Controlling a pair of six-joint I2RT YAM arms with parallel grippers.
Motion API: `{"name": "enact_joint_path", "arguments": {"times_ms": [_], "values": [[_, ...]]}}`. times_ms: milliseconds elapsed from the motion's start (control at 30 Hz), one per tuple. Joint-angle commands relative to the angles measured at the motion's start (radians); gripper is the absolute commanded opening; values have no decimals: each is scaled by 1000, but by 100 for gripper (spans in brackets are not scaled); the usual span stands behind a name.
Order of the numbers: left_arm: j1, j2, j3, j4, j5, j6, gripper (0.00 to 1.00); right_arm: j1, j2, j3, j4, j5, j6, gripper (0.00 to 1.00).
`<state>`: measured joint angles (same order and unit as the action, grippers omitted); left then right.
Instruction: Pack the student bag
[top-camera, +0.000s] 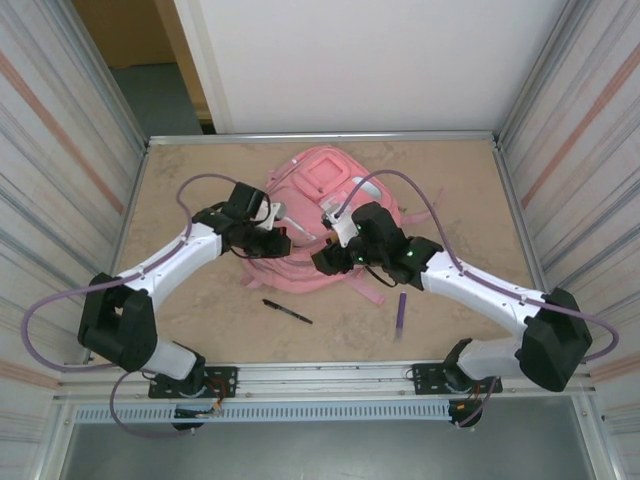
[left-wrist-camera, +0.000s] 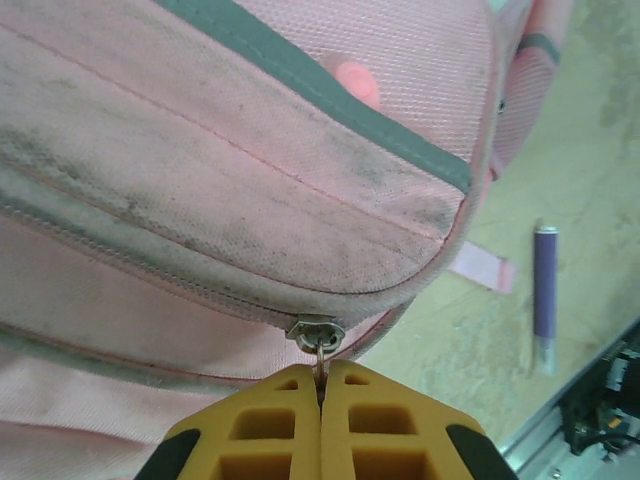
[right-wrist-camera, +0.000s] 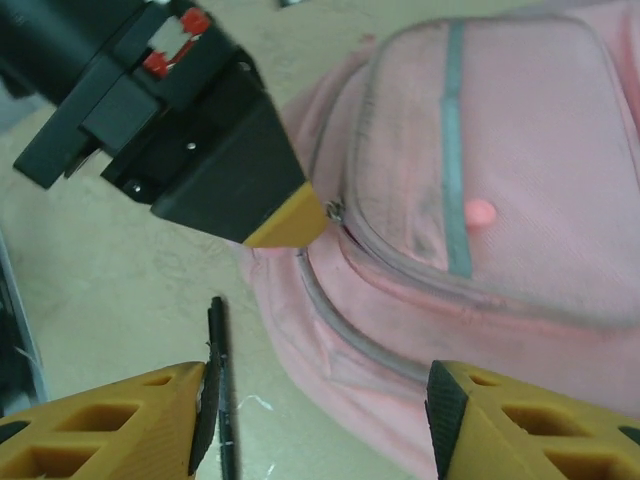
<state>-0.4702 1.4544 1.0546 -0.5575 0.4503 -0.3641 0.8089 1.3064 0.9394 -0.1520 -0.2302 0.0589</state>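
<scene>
The pink backpack (top-camera: 318, 215) lies flat on the sandy table (top-camera: 200, 330), in the middle and toward the far edge. Its front pocket faces up, and a pink strap end (left-wrist-camera: 482, 268) trails off its near side.

The left gripper (left-wrist-camera: 321, 378) is at the bag's left side. Its yellow fingers are pressed together on the small metal zipper pull (left-wrist-camera: 318, 336), which sits at the curved corner of a grey-edged zip seam. The left wrist view shows the pull's ring pinched between the two fingertips. The zip line running away from it looks closed.

The right gripper (right-wrist-camera: 320, 392) is over the near part of the bag, just right of the left gripper. Its jaws stand well apart and grip nothing. From its wrist view, one finger (right-wrist-camera: 130, 420) is above the table and the other is above the pink fabric. Neither finger touches the surface.

A black pen (top-camera: 287, 311) lies on the table just in front of the bag, nearer the near edge and angled. A purple pen (top-camera: 402, 311) lies to its right, apart from the bag and pointing roughly from the near edge to the far edge.
</scene>
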Motion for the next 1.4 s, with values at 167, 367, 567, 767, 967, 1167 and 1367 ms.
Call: {"name": "enact_joint_path", "arguments": {"times_ms": [167, 367, 567, 767, 967, 1167, 1367], "values": [[-18, -33, -11, 110, 205, 13, 0, -19, 129, 69, 24, -186, -645, 59], [-22, -35, -14, 97, 220, 37, 0, -75, 211, 90, 112, -271, -694, 58], [-24, -44, -19, 106, 203, 35, 0, -92, 285, 116, 89, -243, -788, 55], [-15, -55, -14, 94, 154, 36, 0, -100, 289, 115, 86, -196, -835, 12], [19, -73, -22, 86, 9, 33, 0, -153, 227, 71, 49, -272, -853, 0], [106, -65, -64, 155, -116, 22, 0, -215, 191, 39, -2, -332, -841, 0], [105, -36, -87, 180, -78, 3, 0, -239, 152, 2, -21, -333, -795, 9]]}}
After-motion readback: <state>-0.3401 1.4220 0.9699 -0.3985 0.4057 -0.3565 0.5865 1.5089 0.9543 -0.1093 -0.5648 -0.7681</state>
